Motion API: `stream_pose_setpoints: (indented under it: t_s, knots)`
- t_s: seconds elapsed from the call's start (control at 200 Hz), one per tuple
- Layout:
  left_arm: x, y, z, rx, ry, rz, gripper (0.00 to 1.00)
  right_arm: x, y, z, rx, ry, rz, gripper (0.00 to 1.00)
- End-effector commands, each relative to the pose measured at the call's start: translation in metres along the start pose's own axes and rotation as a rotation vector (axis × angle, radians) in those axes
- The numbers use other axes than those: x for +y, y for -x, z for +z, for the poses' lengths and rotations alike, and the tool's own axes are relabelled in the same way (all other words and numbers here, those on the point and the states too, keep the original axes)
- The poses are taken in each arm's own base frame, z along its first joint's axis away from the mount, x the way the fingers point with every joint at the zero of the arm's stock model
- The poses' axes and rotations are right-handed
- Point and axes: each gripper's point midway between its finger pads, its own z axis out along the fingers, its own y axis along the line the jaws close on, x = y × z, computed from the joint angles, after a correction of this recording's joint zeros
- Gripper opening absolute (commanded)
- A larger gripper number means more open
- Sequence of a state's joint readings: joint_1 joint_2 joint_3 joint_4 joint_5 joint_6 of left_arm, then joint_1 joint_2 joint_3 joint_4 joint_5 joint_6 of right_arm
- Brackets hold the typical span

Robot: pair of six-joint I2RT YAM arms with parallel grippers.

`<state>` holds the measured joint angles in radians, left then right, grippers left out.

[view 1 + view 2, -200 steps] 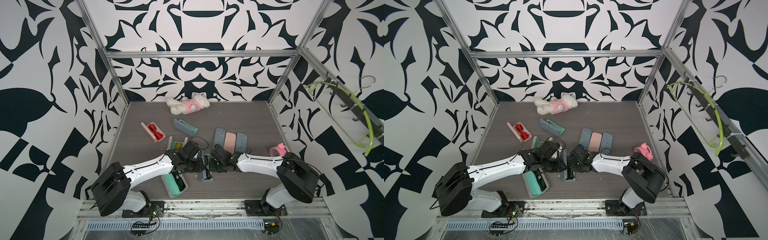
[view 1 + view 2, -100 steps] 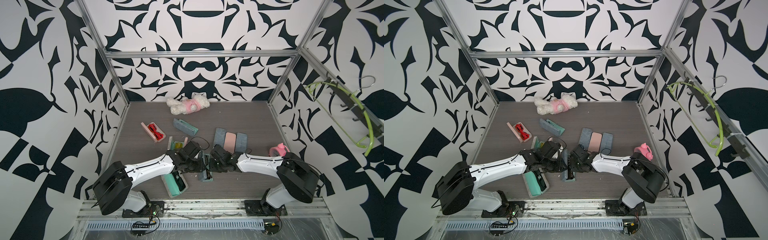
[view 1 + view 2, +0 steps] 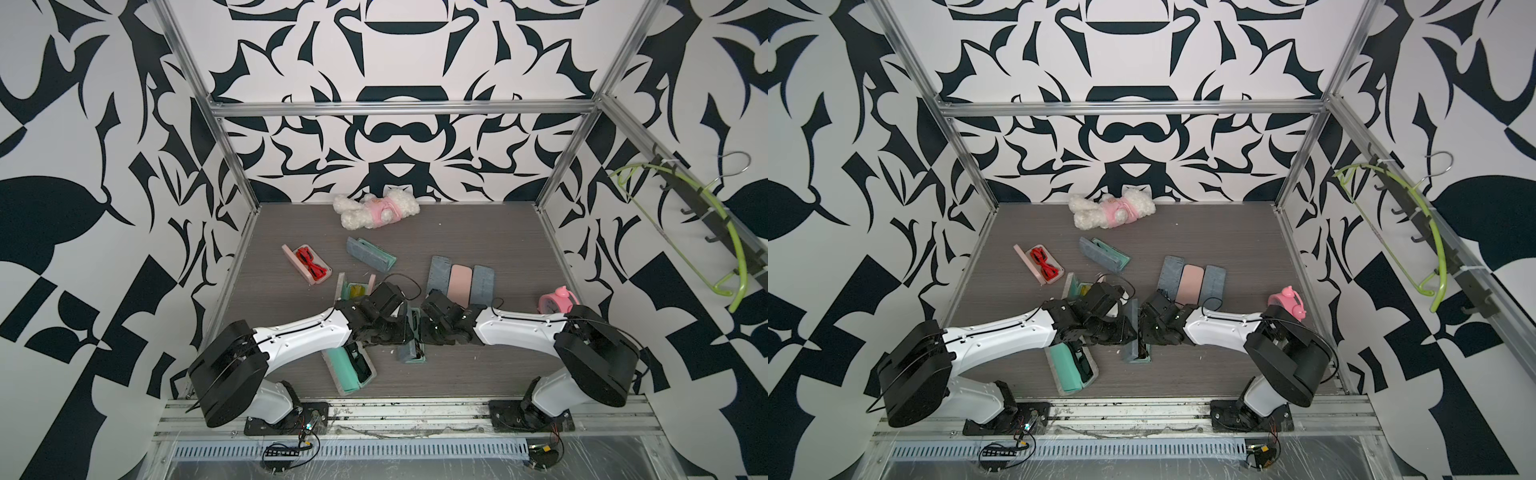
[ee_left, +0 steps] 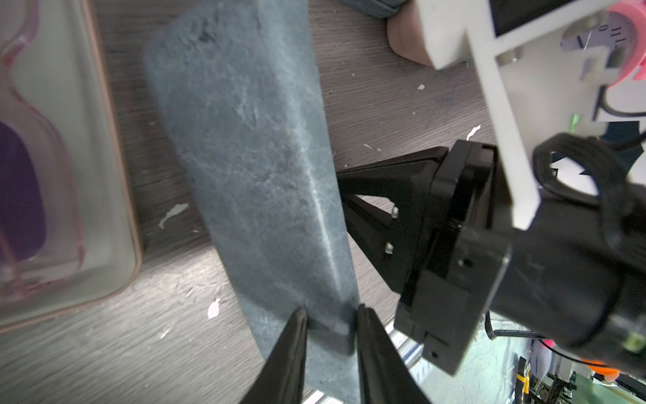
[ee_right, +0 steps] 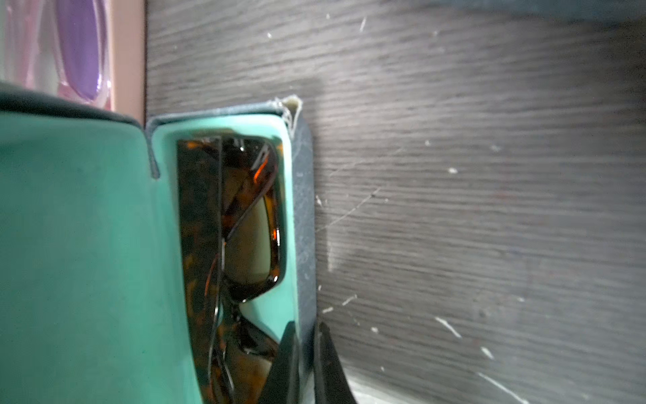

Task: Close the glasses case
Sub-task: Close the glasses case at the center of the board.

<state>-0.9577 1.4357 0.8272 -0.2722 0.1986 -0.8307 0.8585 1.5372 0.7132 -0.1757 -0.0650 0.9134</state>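
Note:
The glasses case (image 3: 412, 353) (image 3: 1136, 351) lies front centre between both arms, grey-blue outside with a teal lining (image 5: 70, 245). Tortoiseshell glasses (image 5: 244, 227) lie inside it. Its grey lid (image 4: 251, 157) (image 3: 409, 326) stands nearly upright. My left gripper (image 4: 330, 314) (image 3: 404, 332) is shut on the lid's edge, one finger on each face. My right gripper (image 5: 306, 332) (image 3: 423, 334) is shut on the thin side wall (image 5: 304, 210) of the case's base, one finger inside and one outside.
Close by are an open teal case (image 3: 351, 368) with dark glasses, a case with yellow glasses (image 3: 353, 291), a pink case with red glasses (image 3: 307, 268), a grey case (image 3: 370, 255) and three closed cases (image 3: 459, 282). A pink clock (image 3: 559, 299) and plush toy (image 3: 378, 212) lie farther off.
The right jaws have pinched slightly tighter on the case wall. My left arm has moved a little to the right, tipping the lid toward closed; my right arm stays where it was.

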Motion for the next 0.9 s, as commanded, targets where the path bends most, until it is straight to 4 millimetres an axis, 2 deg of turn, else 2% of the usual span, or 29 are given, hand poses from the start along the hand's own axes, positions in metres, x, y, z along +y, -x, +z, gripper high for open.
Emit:
stream_pose_setpoints:
  t_s: [0.0, 0.895]
  knots:
    - [0.006, -0.008, 0.010, 0.039, 0.032, -0.003, 0.29, 0.001, 0.000, -0.004, -0.006, 0.020, 0.001, 0.11]
    - [0.012, -0.015, 0.031, 0.076, 0.042, -0.019, 0.29, -0.006, -0.001, -0.007, -0.007, 0.029, 0.012, 0.10]
